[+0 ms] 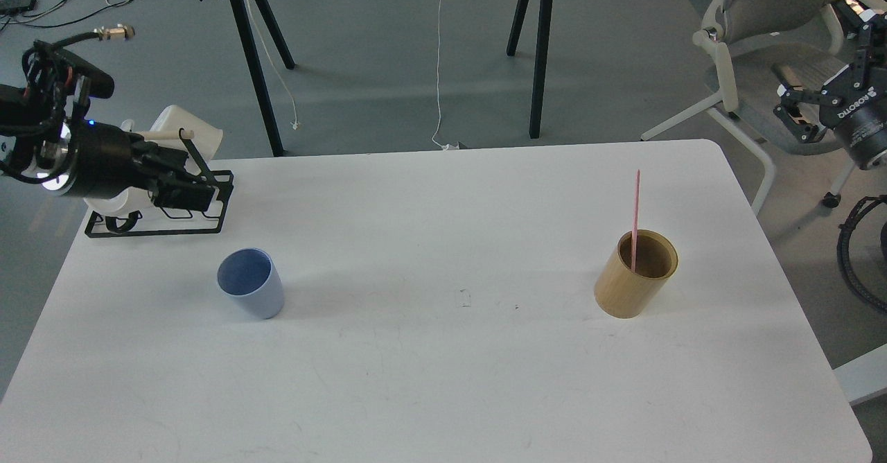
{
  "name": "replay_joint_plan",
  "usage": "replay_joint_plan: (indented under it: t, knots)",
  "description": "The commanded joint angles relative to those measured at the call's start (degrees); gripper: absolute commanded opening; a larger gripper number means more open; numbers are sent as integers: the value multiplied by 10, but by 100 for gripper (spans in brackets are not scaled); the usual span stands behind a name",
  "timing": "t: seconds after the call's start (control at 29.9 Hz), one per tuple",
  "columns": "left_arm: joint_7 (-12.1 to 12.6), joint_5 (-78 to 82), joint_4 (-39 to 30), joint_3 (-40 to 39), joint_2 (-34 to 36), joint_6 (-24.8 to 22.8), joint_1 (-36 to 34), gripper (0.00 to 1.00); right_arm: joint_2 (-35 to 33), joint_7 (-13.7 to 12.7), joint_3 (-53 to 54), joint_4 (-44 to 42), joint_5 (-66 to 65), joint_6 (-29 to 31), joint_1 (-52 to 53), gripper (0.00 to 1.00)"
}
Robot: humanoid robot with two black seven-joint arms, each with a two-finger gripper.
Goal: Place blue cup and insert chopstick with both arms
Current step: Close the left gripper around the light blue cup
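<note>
The left tool (201,196) hangs over the far left edge of the worktop (443,380), just in front of a black wire rack (156,227) that carries a white cup (187,134). Its fingers are dark and overlap the rack, so I cannot tell whether they are spread or closed; nothing seems to be between them. The right tool (797,113) is off the worktop at the right, fingers parted and empty.

The blue cup (251,284) stands upright on the worktop, near the left tool and a little nearer to me. The chopstick (635,217) leans inside the tan wooden holder (636,274) on the right side, well apart from the cup.

The step in hand looks like the first reach for the cup. To do it well, the left tool should clear the rack first, come down with fingers wide on either side of the cup's wall, and close gently. The cup tapers and looks light, so a hard or off-centre squeeze could tip it or let it slip.
</note>
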Motion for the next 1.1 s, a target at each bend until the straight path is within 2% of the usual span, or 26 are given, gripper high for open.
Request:
replay_joint_plan:
  t: [0.0, 0.53, 0.7, 0.77, 0.87, 0.94, 1.07]
  knots:
    - [0, 4, 2, -2, -14, 0, 31, 100, 0, 0, 0, 0, 0, 0, 0, 97]
    - [0, -3, 117, -1, -107, 0, 63, 98, -1, 0, 0, 2, 0, 0, -14, 97]
    - [0, -6, 132, -2, -123, 0, 80, 95, -6, 0, 2, 1, 0, 0, -14, 97]
    - [0, -17, 133, -2, -126, 0, 85, 91, -6, 0, 2, 1, -1, 0, -15, 97]
    - [0, -31, 137, -1, -126, 0, 86, 76, -6, 0, 2, 1, 0, 0, -18, 97]
    - [0, -31, 139, -1, -127, 0, 87, 63, -6, 0, 2, 1, 0, 0, -21, 97]
    - [0, -30, 140, -1, -126, 0, 93, 46, -6, 0, 2, 1, 0, 0, -22, 97]
